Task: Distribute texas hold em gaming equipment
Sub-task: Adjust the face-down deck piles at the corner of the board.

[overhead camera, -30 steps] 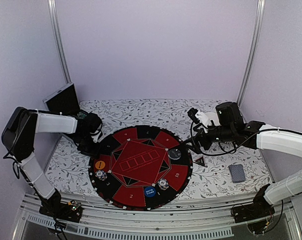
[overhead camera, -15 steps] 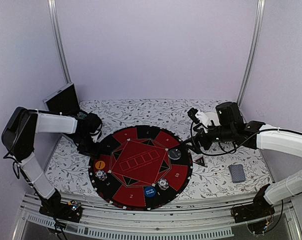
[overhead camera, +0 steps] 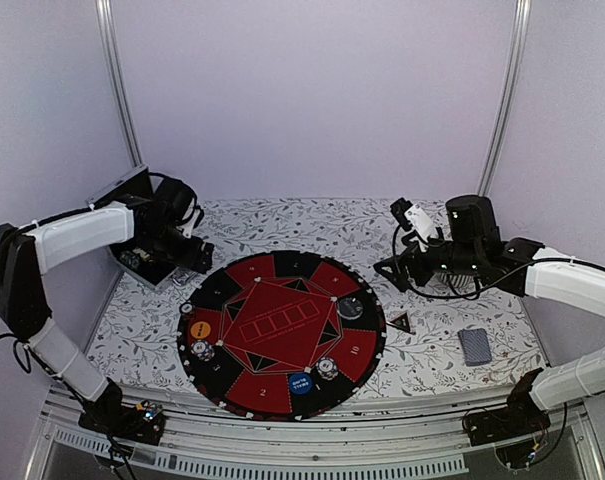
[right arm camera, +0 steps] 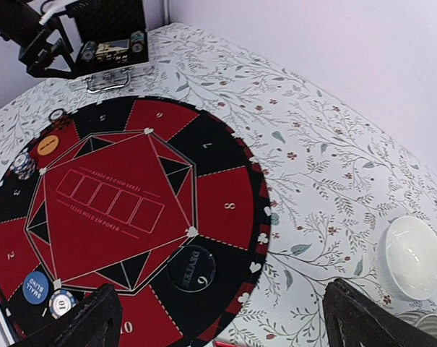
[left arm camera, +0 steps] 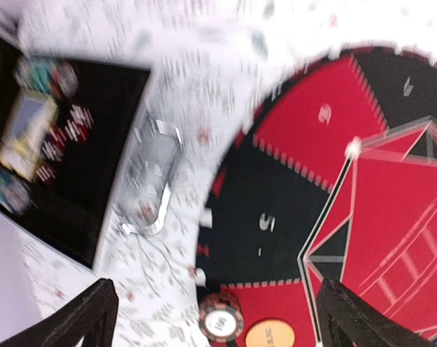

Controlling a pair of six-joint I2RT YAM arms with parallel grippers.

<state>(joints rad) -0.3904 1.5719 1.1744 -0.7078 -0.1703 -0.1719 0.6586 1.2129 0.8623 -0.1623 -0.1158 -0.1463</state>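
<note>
The round red and black poker mat (overhead camera: 282,300) lies mid-table. On its left rim a dark-and-white chip (left arm camera: 221,318) sits beside the orange button (left arm camera: 270,336). The same chip (overhead camera: 186,309) shows just above the orange button (overhead camera: 200,328) in the top view. Two more chips (overhead camera: 203,350) (overhead camera: 327,368), the blue button (overhead camera: 300,382) and a black dealer disc (right arm camera: 191,268) also rest on the mat. The triangle marker (overhead camera: 401,322) and the card deck (overhead camera: 474,346) lie to its right. My left gripper (overhead camera: 200,258) hovers open above the mat's upper-left edge. My right gripper (overhead camera: 390,275) hangs open, empty, over the cloth beyond the mat's upper-right edge.
An open black case (overhead camera: 142,262) with a metal handle (left arm camera: 153,181) stands at the back left, under my left arm. A white bowl (right arm camera: 410,258) sits on the flowered cloth at the right. Metal posts rise at both back corners.
My left gripper opened, rose and pulled back toward the case, leaving a chip on the mat's left rim by the orange button. My right arm drew back to the right, off the mat.
</note>
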